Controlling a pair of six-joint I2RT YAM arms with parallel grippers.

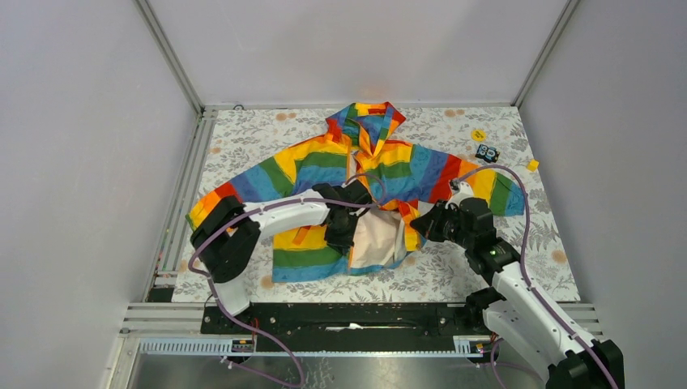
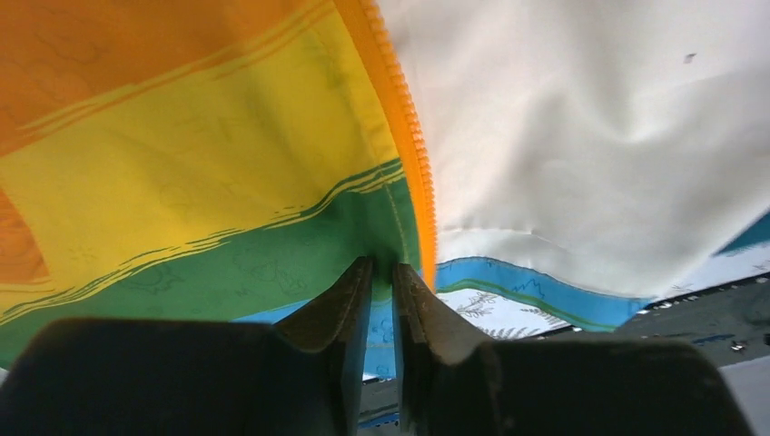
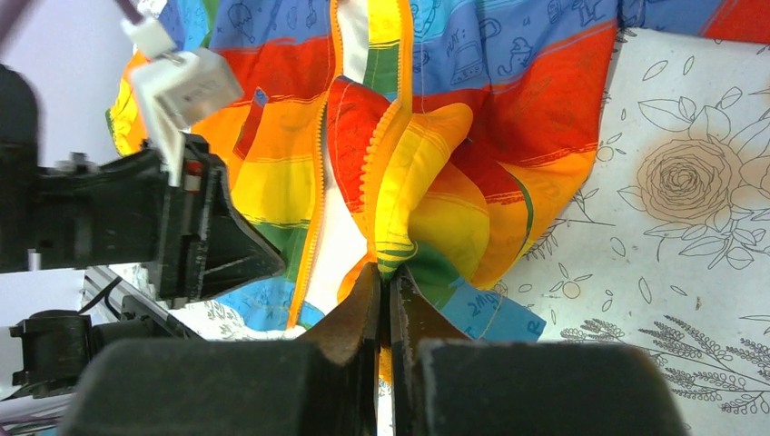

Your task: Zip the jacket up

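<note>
Lying spread across the flower-patterned table [image 1: 502, 275], the jacket [image 1: 324, 166] has its lower front open, white lining [image 2: 590, 136] showing. The left gripper [image 2: 381, 268] is clamped on the green stripe just beside the orange zipper [image 2: 413, 154], while the right gripper [image 3: 389, 272] pinches the bunched opposite front edge.

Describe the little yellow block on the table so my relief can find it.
Find the jacket spread on the flowered table. Past its right sleeve, toward the far right corner, lie three small bits. The block is nearest the right edge: plain yellow and chunky, unlike the flat yellow tag and the black-and-blue piece.
</note>
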